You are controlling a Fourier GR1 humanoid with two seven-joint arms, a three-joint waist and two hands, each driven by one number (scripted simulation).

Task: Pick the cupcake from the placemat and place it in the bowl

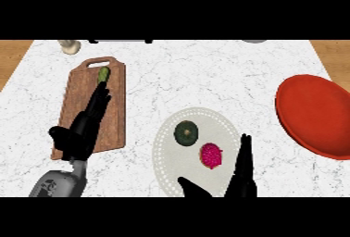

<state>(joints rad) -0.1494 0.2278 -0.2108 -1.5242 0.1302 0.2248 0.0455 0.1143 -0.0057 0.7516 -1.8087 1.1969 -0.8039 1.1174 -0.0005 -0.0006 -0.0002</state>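
Cupcake (211, 155) seen on the placemat (171, 173), just left of the right hand (242, 172).

The right hand is held open, fingers straight and pointing up, thumb spread toward the left, nothing grasped. Beyond the cupcake and up-left of the hand, a dark green round item (186, 133) is seen on the same placemat. The red bowl (315, 115) is set up-right of this hand. The left hand (83, 129) is laid open over a wooden cutting board (116, 102), a small green item (104, 74) just past its fingertips, on the white counter (205, 78).

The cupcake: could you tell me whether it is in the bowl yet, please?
Not yet. The cupcake lies on the placemat, beside the right hand, with the red bowl empty.
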